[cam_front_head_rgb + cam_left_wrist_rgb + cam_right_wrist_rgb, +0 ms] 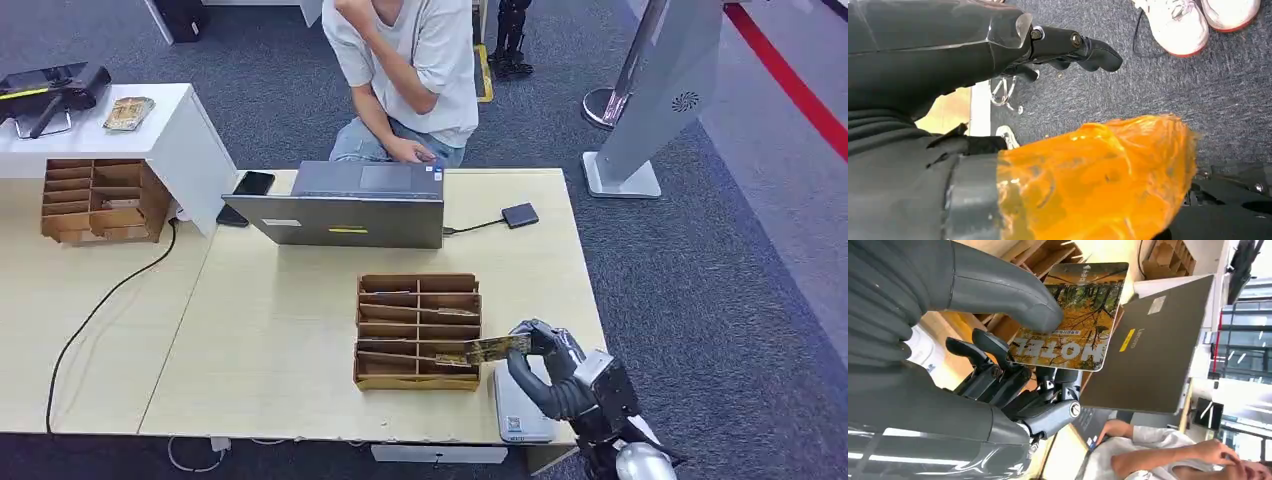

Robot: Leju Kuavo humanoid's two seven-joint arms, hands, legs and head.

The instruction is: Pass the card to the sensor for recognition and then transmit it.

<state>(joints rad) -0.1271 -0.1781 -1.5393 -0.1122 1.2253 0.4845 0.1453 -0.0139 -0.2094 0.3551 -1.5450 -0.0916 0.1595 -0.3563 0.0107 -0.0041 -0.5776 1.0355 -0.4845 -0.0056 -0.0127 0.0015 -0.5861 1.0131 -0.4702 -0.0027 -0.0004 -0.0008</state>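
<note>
My right hand (545, 370) holds a card (492, 349) tilted up above the table's front right, beside a brown slotted organizer (415, 382). The card's far end reaches over the organizer's front right slots. In the right wrist view the card (1073, 315) shows an autumn forest picture and the word HOTEL; the thumb of my right hand (998, 340) presses on its printed face and dark fingers lie beneath. A small black box (519, 214) on a cable lies at the table's far right. A white flat device (520, 412) sits under my right hand. My left hand (1063, 45) hangs over carpet, fingers apart, holding nothing.
A grey laptop (340, 205) stands behind the organizer, with a seated person (410, 60) resting a hand on it. A phone (252, 183) lies by the laptop. On the left table are another organizer (95, 200) and a black cable (110, 290). White shoes (1178, 20) stand near my left hand.
</note>
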